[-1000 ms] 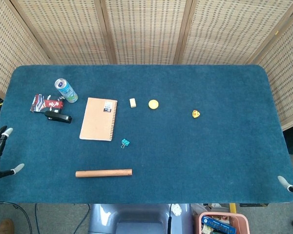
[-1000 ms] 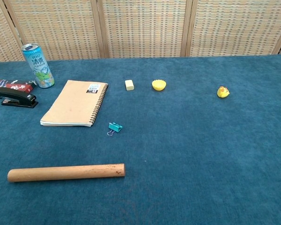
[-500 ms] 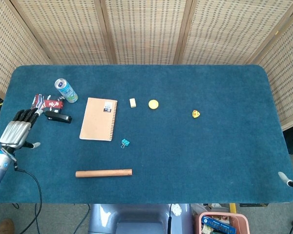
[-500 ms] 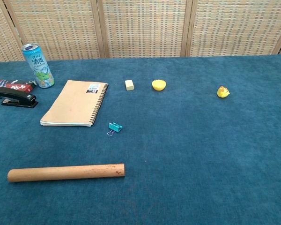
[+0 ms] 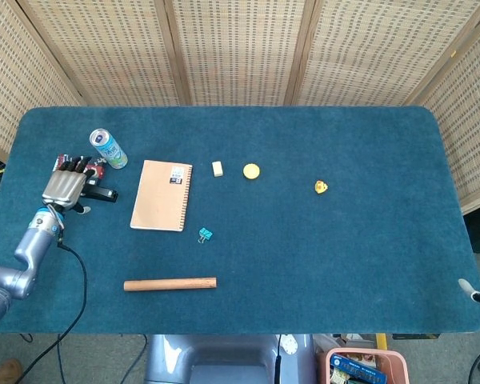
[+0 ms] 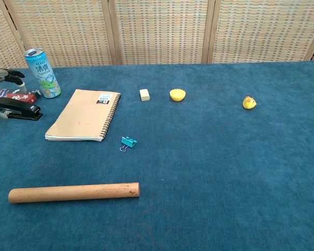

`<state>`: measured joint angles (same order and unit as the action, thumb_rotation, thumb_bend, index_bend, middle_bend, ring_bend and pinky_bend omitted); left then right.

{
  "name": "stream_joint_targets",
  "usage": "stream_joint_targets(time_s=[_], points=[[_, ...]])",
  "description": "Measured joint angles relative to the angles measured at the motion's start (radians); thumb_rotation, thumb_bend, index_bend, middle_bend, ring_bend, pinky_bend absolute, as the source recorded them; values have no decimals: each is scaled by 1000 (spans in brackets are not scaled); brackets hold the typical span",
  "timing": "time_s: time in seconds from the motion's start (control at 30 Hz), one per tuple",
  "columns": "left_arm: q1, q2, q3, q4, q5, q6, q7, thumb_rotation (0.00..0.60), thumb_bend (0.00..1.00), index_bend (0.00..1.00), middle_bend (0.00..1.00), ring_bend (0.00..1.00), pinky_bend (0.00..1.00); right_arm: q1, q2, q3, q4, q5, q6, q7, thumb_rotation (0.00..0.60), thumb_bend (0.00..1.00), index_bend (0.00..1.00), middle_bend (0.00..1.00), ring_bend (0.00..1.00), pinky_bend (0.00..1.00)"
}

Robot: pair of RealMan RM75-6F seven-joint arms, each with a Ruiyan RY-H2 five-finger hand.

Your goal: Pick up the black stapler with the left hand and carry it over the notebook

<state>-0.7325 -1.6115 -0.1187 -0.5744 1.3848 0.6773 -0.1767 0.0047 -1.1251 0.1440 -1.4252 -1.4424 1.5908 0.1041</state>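
The black stapler (image 5: 105, 194) (image 6: 22, 110) lies flat near the table's left edge, left of the tan spiral notebook (image 5: 162, 195) (image 6: 83, 115). My left hand (image 5: 64, 186) hovers at the stapler's left end, its fingers spread and stretched over the red packet. It holds nothing. In the chest view only part of the left hand (image 6: 2, 76) shows at the left border, above and beside the stapler. Of my right hand (image 5: 472, 291), just two pale fingertips show, wide apart, past the table's front right corner.
A drink can (image 5: 109, 149) and a red packet (image 5: 88, 170) sit just behind the stapler. A wooden roller (image 5: 170, 283) lies near the front, a teal binder clip (image 5: 205, 234) beside the notebook. An eraser (image 5: 218, 168), yellow cup (image 5: 251, 170) and yellow duck (image 5: 322, 187) sit mid-table.
My left hand has come in from the table's front left edge, moving back and to the right to the stapler, and now shows in the chest view. Nothing else moved.
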Motion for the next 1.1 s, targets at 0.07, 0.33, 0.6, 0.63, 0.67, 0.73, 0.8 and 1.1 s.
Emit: stream_joint_targets(time_s=[0.07, 0.33, 0.6, 0.63, 0.67, 0.73, 0.8, 1.1], points=[[-15, -33, 1, 46, 2, -5, -6, 600, 142, 389, 158, 129, 216, 2, -2, 1, 4, 3, -4, 0, 600, 0, 0, 0, 0, 0], [-58, -124, -3, 154, 2, -20, -35, 600, 200, 596, 349, 297, 380, 4, -6, 4, 10, 10, -10, 6, 600, 0, 0, 0, 0, 0], [-70, -196, -11, 254, -4, 11, -46, 600, 396, 707, 454, 406, 469, 3, -4, 5, 11, 11, -8, 20, 600, 0, 0, 0, 0, 0], [-70, -197, -11, 257, -4, 13, -49, 600, 395, 707, 455, 409, 472, 3, -4, 5, 11, 11, -9, 22, 600, 0, 0, 0, 0, 0], [-68, -198, -11, 260, -4, 16, -55, 600, 396, 708, 455, 409, 471, 3, -3, 5, 11, 11, -10, 24, 600, 0, 0, 0, 0, 0], [-65, -197, -9, 263, -2, 20, -66, 600, 396, 709, 455, 409, 470, 3, -2, 4, 10, 10, -10, 26, 600, 0, 0, 0, 0, 0], [-60, -191, -5, 262, 2, 29, -76, 600, 397, 710, 456, 410, 470, 2, -1, 3, 8, 8, -10, 27, 600, 0, 0, 0, 0, 0], [-28, -94, 43, 113, 81, 226, -106, 600, 403, 718, 461, 414, 470, -3, 10, 2, -9, -1, 3, 39, 600, 0, 0, 0, 0, 0]])
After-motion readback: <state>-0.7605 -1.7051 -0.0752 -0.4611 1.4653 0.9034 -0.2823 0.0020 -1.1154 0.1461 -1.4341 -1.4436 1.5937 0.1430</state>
